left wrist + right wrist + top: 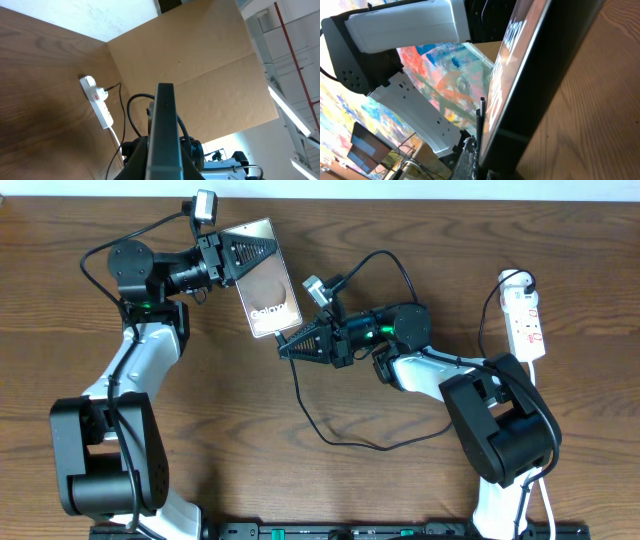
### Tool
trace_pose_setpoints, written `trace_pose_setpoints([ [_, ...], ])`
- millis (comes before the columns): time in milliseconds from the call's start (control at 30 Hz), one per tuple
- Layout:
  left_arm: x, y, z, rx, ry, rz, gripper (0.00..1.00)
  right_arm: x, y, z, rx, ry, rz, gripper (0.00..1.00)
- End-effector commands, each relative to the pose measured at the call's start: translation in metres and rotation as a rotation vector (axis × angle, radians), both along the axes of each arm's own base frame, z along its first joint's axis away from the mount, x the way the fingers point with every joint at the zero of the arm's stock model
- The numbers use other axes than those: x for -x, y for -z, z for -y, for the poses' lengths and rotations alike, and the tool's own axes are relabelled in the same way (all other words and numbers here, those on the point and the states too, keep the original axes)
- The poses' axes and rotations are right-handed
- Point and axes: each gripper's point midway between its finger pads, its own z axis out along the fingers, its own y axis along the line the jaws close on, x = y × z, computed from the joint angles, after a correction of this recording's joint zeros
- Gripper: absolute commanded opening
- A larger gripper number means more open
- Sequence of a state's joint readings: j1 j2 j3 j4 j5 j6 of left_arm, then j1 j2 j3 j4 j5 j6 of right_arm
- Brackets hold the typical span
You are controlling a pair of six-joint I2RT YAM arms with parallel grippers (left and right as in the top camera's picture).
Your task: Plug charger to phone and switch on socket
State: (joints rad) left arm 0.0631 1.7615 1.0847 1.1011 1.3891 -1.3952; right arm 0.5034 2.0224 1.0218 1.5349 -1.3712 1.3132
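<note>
Jaws first: your left gripper [255,248] is clamped on the upper end of the phone [268,295], holding it off the table and tilted, with the lettering facing the overhead camera. Your right gripper [288,346] is pinched tight on the charger [312,415] close to its plug tip [482,106]. In the right wrist view the tip stands just beside the phone's lower edge. Whether it has entered the port you cannot tell from these views.

Treat the phone as a stiff, smooth, glassy slab. It looks light enough for one gripper, but it is apt to pivot or slip if you push hard on its free end. Press along its length, toward the left jaws.

The cable is thin and limp, and only the short stretch at the tip will steer, so your grip belongs right behind the plug. The rest trails in a loose loop across the table and could drag.

Further out, the socket [526,320] lies flat at the right side of the wooden table [400,490], well apart from both grippers. A plain brown panel [210,65] backs the table in the left wrist view.
</note>
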Motion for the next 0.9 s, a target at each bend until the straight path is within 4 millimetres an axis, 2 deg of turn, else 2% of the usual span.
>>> trace_pose_setpoints([
  [0, 0.001, -0.014, 0.000, 0.006, -0.010, 0.029, 0.07, -0.003, -0.006, -0.001, -0.040, 0.027, 0.047, 0.01],
  [433, -0.013, -0.019, -0.014, 0.032, -0.099, 0.031, 0.07, -0.004, -0.006, -0.001, -0.041, 0.030, 0.046, 0.01],
  [567, -0.011, -0.017, -0.019, 0.024, -0.094, 0.030, 0.08, -0.004, -0.006, -0.001, -0.041, 0.031, 0.046, 0.01],
  [867, -0.008, -0.016, -0.017, 0.023, -0.067, 0.004, 0.07, -0.004, -0.006, -0.001, -0.043, 0.032, 0.052, 0.01],
])
